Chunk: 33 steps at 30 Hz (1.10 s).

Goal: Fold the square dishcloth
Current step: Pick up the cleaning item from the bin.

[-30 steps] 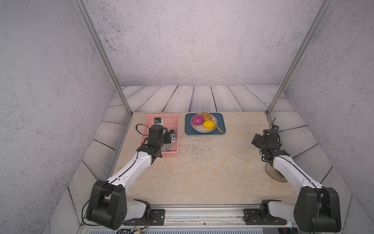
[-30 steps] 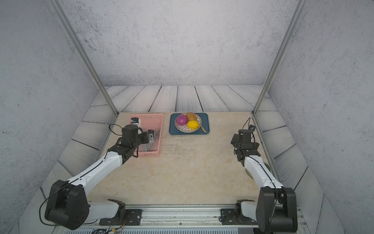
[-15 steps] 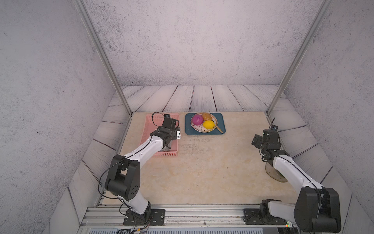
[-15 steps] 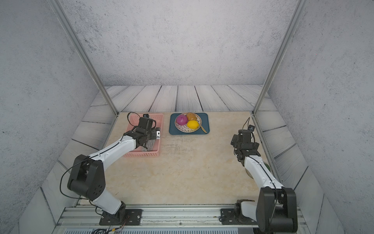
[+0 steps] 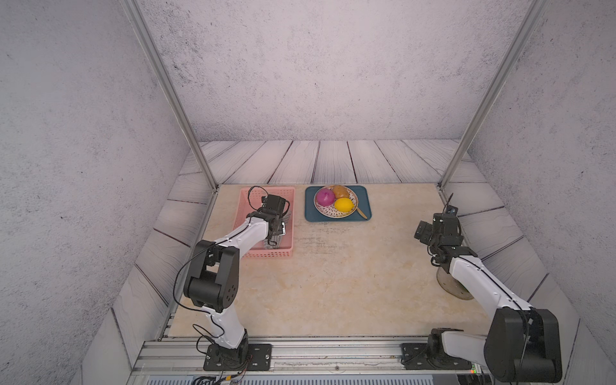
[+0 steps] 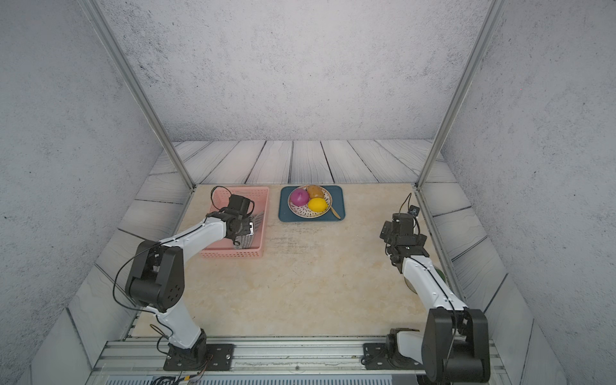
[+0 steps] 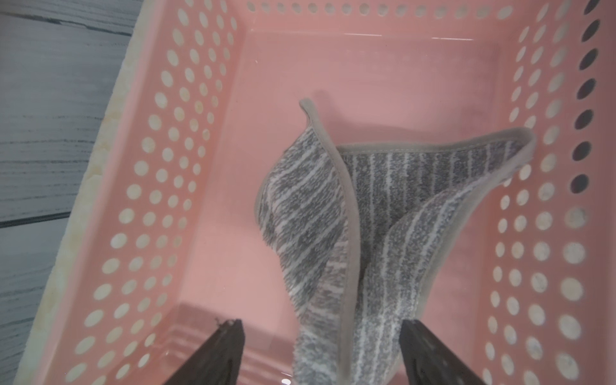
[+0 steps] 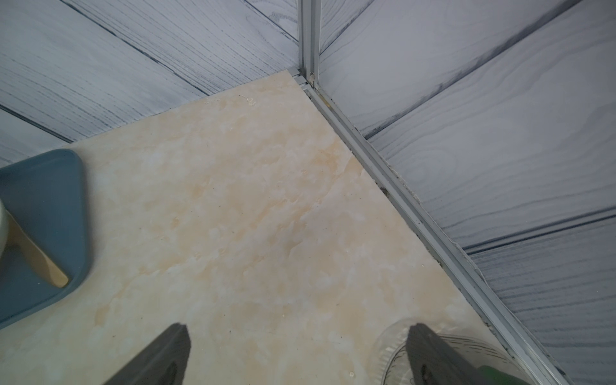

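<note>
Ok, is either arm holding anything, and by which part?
Nothing yet. The left gripper has open jaws straddling the bunched dishcloth in the pink basket; the right gripper is empty.

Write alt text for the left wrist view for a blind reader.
A soft grey dishcloth with thin whitish stripes lies crumpled inside a pink perforated plastic basket, one hemmed corner standing up. In the foreground the two dark fingers of the left gripper stand apart, the cloth's near end between them but not clamped.
</note>
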{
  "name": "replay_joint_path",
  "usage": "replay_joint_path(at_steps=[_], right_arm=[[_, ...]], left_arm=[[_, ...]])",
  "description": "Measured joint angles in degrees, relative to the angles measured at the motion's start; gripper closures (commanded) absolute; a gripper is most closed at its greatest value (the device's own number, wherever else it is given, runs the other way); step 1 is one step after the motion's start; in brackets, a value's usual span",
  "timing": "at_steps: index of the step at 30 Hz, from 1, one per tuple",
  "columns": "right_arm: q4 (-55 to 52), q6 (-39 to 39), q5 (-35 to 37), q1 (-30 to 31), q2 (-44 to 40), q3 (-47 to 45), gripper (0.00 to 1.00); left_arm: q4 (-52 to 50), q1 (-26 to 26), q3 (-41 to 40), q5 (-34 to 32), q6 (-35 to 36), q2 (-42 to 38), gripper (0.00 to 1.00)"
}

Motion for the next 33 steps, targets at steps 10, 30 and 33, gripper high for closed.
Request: replay_joint_path(at_steps=[10,30,33], right_arm=[[0.0,0.0,-0.2,0.0,0.0,0.0,0.01],[0.0,0.3,-0.4,0.0,0.0,-0.5,0.01],[0.0,0.3,-0.3,0.0,0.0,-0.8,0.01]], left_arm=[[-0.8,2.5,-0.3,1.6,-0.9,2.5,1.00],[-2.6,3.2,13.5,15.0,2.3,-14.1,1.00],[-2.5,1.5,16.9,18.9,2.6,-14.3,1.00]])
